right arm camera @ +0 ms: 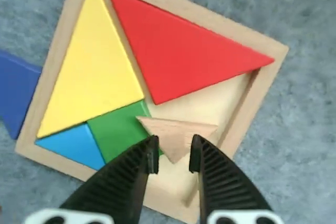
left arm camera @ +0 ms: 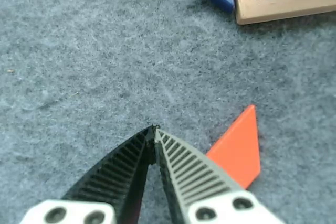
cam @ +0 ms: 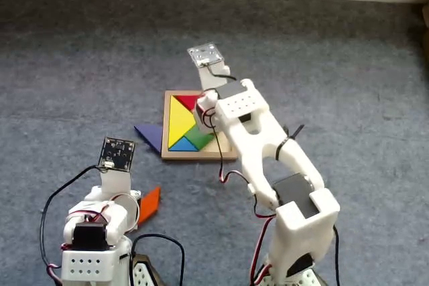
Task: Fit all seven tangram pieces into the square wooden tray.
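Counting pieces, we find four seated in the tray (right arm camera: pixel 223 103): the yellow triangle (right arm camera: pixel 92 72), red triangle (right arm camera: pixel 178 45), green piece (right arm camera: pixel 118 129) and light-blue triangle (right arm camera: pixel 71 142). The right end effector (right arm camera: pixel 173 153) hangs over the tray's bare corner, narrowed onto the tip of a plain wooden triangle (right arm camera: pixel 176 132). On the worktop outside, the dark-blue piece (right arm camera: pixel 18 90) lies just beside the tray. The orange piece (left arm camera: pixel 239 148) lies just beside the left end effector (left arm camera: pixel 154 129), which is closed on nothing. By our judgement, three placements are left.

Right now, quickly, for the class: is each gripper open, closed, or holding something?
Left gripper: closed, holding nothing.
Right gripper: closed on the plain wooden triangle, over the tray.
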Robot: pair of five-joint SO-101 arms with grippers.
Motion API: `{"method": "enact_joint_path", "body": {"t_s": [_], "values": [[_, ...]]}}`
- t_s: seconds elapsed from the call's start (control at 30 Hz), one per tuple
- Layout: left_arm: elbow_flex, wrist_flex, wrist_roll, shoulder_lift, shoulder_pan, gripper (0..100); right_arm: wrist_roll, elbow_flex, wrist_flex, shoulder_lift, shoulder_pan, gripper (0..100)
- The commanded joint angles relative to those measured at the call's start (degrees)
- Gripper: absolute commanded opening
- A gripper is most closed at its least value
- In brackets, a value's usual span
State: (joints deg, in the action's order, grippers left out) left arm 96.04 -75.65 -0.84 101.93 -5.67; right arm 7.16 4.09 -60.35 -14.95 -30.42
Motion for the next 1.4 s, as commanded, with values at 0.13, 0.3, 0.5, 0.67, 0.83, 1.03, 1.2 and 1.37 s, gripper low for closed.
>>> {"method": "enact_joint_path", "body": {"t_s": [0.13,0.3,0.5,0.67,0.83,1.03,1.2,1.37], "values": [[1.10,-0.35,-0.26,2.33,-0.57,1,19.43,-6.55,-7.25,0.57,1.63,10.7],[1.10,-0.35,-0.26,2.33,-0.57,1,33.32,-6.46,-7.60,0.57,1.54,10.7],[1.10,-0.35,-0.26,2.33,-0.57,1,41.14,-6.29,-7.60,0.31,1.45,17.0],[1.10,-0.35,-0.26,2.33,-0.57,1,41.58,-5.76,-7.25,-2.68,1.54,28.1],[1.10,-0.35,-0.26,2.33,-0.57,1,41.58,-5.93,-7.16,-8.22,1.36,28.1],[1.10,-0.35,-0.26,2.33,-0.57,1,41.67,-5.93,-5.32,-9.71,1.45,27.6],[1.10,-0.35,-0.26,2.33,-0.57,1,41.76,-5.93,-1.71,-9.71,1.36,16.4],[1.10,-0.35,-0.26,2.33,-0.57,1,41.76,-6.02,-0.22,-9.63,1.36,8.3]]}}
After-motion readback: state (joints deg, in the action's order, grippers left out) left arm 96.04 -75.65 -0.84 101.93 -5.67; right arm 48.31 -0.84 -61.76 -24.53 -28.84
